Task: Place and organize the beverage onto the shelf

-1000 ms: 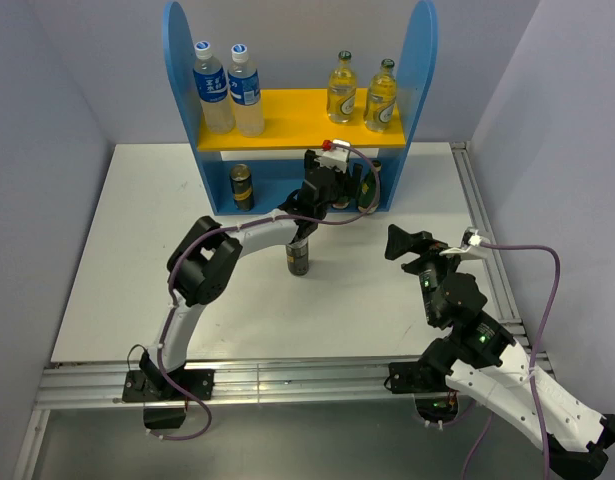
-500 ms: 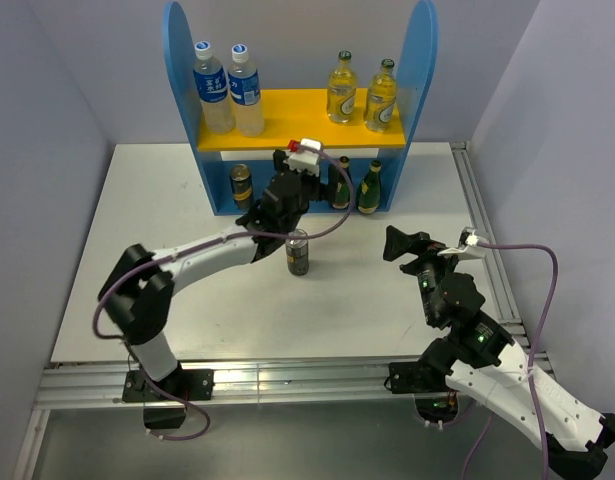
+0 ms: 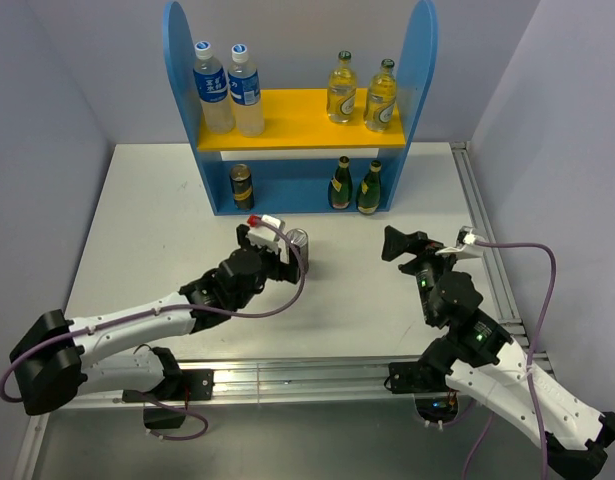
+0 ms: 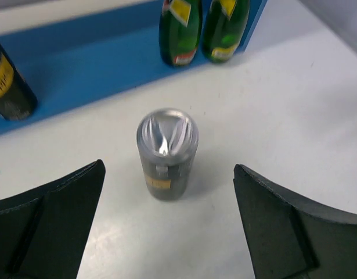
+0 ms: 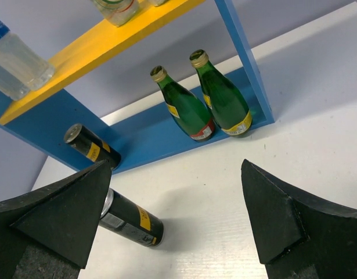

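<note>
A: Began with the table and the shelf at its far edge. Found the upper board carrying two blue-labelled plastic bottles on the left and two pale-yellow bottles on the right.

B: Looked into the lower compartment as well?

A: Did. Counted one shelved can at its left end and two green bottles side by side at its right end, with bare floor between.

B: And the arms?

A: Saw the left gripper spread wide and holding nothing, aimed at the last can. Found that can upright on the table, in front of the shelf and apart from it, framed between the two fingers and touching neither. Saw the right gripper just as wide and empty, off to the right, well apart.

B: Took the step in hand for picking up that can?

A: Judged so, with seven of eight drinks apparently shelved. Thought it best to move in with one finger on each side of the body, evenly. Meant to close on the dark wall below the silver top, lift straight up, then set down beside the shelved can, clear of the green bottles. Feared tipping so narrow a thing with an off-centre finger.
</note>
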Robot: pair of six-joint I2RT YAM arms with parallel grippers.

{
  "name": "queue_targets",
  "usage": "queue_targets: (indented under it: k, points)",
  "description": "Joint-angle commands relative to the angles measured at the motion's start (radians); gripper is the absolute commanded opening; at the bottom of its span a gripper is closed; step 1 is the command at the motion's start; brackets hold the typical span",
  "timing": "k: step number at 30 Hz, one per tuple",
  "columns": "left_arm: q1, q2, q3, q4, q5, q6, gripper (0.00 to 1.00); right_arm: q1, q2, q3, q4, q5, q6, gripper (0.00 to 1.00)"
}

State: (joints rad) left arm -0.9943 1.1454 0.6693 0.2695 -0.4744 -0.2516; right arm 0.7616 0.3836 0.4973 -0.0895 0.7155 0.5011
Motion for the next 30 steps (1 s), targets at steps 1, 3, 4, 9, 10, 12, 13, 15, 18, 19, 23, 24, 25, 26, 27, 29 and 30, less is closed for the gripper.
queue_targets:
  k: [1,3,4,9,10,12,13,15,18,19,23,24,25,26,27,29,30]
  points:
    - [-0.012,-0.009,-0.049,0.017,0.017,-0.077,1.0,0.007,0.018,0.003,0.031,0.005,0.004,1.0]
    - [-0.013,0.017,-0.073,0.062,0.011,-0.089,0.99,0.008,0.014,0.003,0.027,0.009,0.002,1.0]
    - [-0.014,0.031,-0.077,0.079,0.01,-0.089,0.99,0.007,0.006,0.003,0.025,0.01,0.002,1.0]
    - [-0.014,0.166,-0.057,0.175,0.022,-0.1,0.99,0.008,0.0,0.003,0.017,0.015,0.002,1.0]
    - [-0.014,0.187,-0.053,0.191,0.025,-0.098,0.99,0.008,0.001,0.003,0.016,0.016,0.002,1.0]
    - [-0.014,0.247,-0.031,0.218,0.019,-0.098,0.99,0.008,0.0,0.001,0.017,0.015,0.002,1.0]
    - [-0.014,0.267,-0.024,0.247,0.019,-0.097,0.99,0.007,0.0,0.001,0.017,0.016,0.002,1.0]
    - [-0.012,0.333,0.007,0.261,-0.007,-0.087,0.99,0.007,0.0,0.001,0.019,0.015,0.004,1.0]
    - [-0.009,0.405,0.039,0.313,-0.036,-0.074,0.97,0.007,0.0,0.001,0.014,0.015,0.005,1.0]
    - [-0.004,0.422,0.05,0.327,-0.036,-0.074,0.95,0.008,-0.005,0.0,0.016,0.015,0.007,1.0]
    - [0.013,0.494,0.09,0.367,-0.059,-0.057,0.46,0.007,-0.008,-0.002,0.017,0.013,0.004,1.0]
    - [0.013,0.499,0.101,0.359,-0.07,-0.058,0.3,0.008,-0.008,0.0,0.017,0.015,0.004,1.0]
    - [0.013,0.502,0.117,0.353,-0.081,-0.057,0.15,0.007,-0.006,0.001,0.013,0.018,0.007,1.0]
    - [0.013,0.499,0.122,0.347,-0.082,-0.054,0.0,0.007,-0.008,0.001,0.011,0.016,0.007,1.0]
    - [0.013,0.49,0.125,0.344,-0.092,-0.052,0.0,0.008,-0.009,0.0,0.013,0.016,0.007,1.0]
    - [0.013,0.469,0.133,0.343,-0.128,-0.028,0.0,0.007,-0.011,-0.002,0.016,0.013,0.007,1.0]
    - [0.014,0.464,0.138,0.338,-0.147,-0.015,0.0,0.008,-0.011,-0.003,0.016,0.013,0.007,1.0]
